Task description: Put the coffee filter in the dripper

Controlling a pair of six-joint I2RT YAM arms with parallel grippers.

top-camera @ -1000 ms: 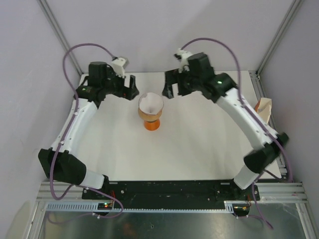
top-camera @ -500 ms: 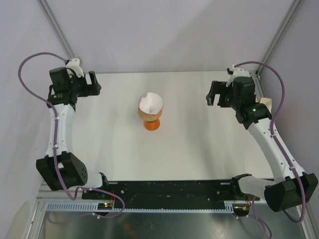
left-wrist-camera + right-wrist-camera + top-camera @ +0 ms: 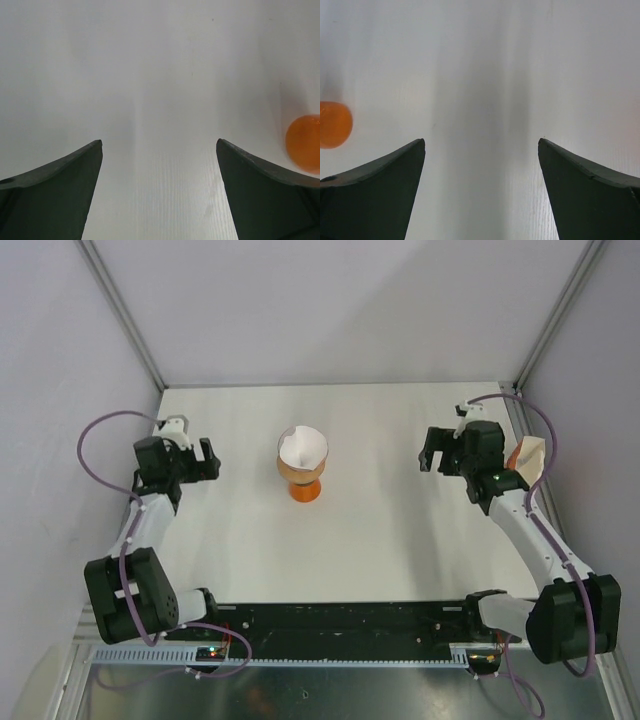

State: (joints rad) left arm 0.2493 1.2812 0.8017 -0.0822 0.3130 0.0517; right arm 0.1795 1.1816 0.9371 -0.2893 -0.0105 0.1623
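Shows the white coffee filter (image 3: pixel 301 446) lying inside the clear dripper (image 3: pixel 322 458), itself perched on the orange stand (image 3: pixel 304 490) at mid-table. Looks finished as a placement, though cannot tell from above whether the paper sits flush against the funnel wall or rides up on one side.

Finds the left gripper (image 3: pixel 211 460) well to the left of the stand and the right gripper (image 3: pixel 426 450) well to its right, both with fingers spread wide and nothing between them. Confirmed by both wrist cameras: only bare white table (image 3: pixel 380 540) between the dark fingertips, with a blurred slice of the orange stand at the frame's edge.

Main hazards, as a judgement: a light paper cone apt to shift or lift out at any nudge, and a top-heavy stand on a narrow foot, likely to topple if either arm swings inward at rim height.

Plenty of open table on every side of the stand. Tighter further out: left of the stand, the left gripper close to the table's edge; right of it, a tan object (image 3: pixel 528 456), unidentifiable here, just beyond the right arm at the table's edge.
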